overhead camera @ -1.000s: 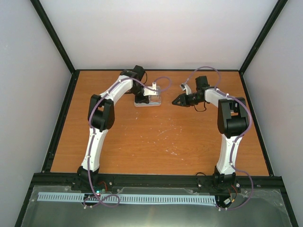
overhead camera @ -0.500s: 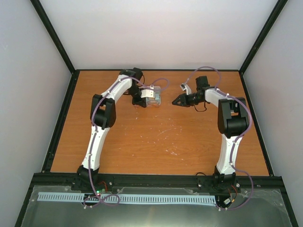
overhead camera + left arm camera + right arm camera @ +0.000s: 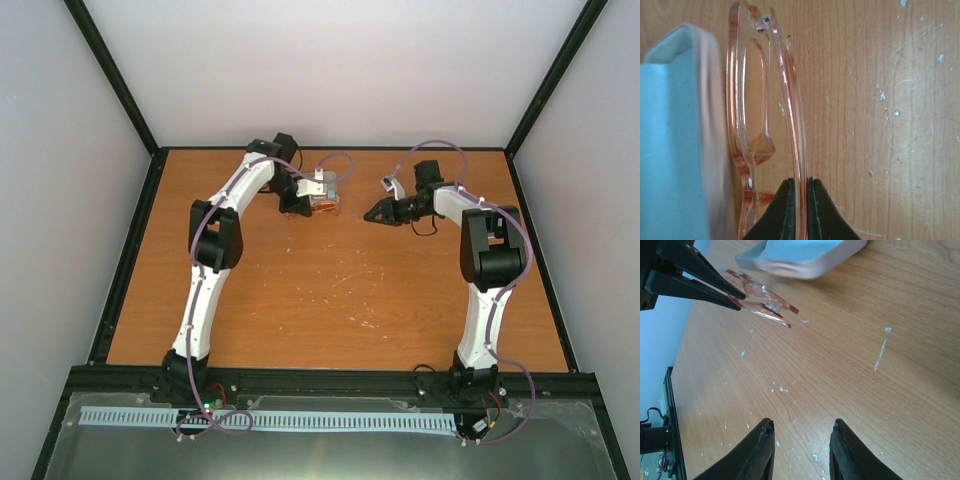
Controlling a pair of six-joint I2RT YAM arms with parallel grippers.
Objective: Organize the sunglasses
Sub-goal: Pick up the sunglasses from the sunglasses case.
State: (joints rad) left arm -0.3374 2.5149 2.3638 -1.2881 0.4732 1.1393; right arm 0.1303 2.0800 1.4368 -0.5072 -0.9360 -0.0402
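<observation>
Item: small sunglasses point(image 3: 756, 100) of thin translucent amber-orange plastic, with see-through lenses and slim arms that appear folded flat along the front. They are glossy, smooth and rounded at the rims, and close in colour to the wood. Location: about 11 o'clock from the tabletop's middle in the overhead view point(image 3: 323, 204), pinched by one slim arm in the black, wedge-tipped left claw point(image 3: 800, 186), which is closed tight on it. At 12 o'clock of the frame, just beside it, lies the oblong pale pink-grey case point(image 3: 710, 125), matt, soft-edged and open, with a light blue cloth point(image 3: 665, 150) lying flat within. Whether frame and case touch cannot be told. The right claw point(image 3: 802, 440), at 1 o'clock overhead, hangs part-open and empty over the scuffed, white-flecked orange-brown wooden table point(image 3: 865, 365). Status, as judged: the pair is in grip and beside the case, not yet inside. Remaining: seat it in the case, release, and likely shut the case.
</observation>
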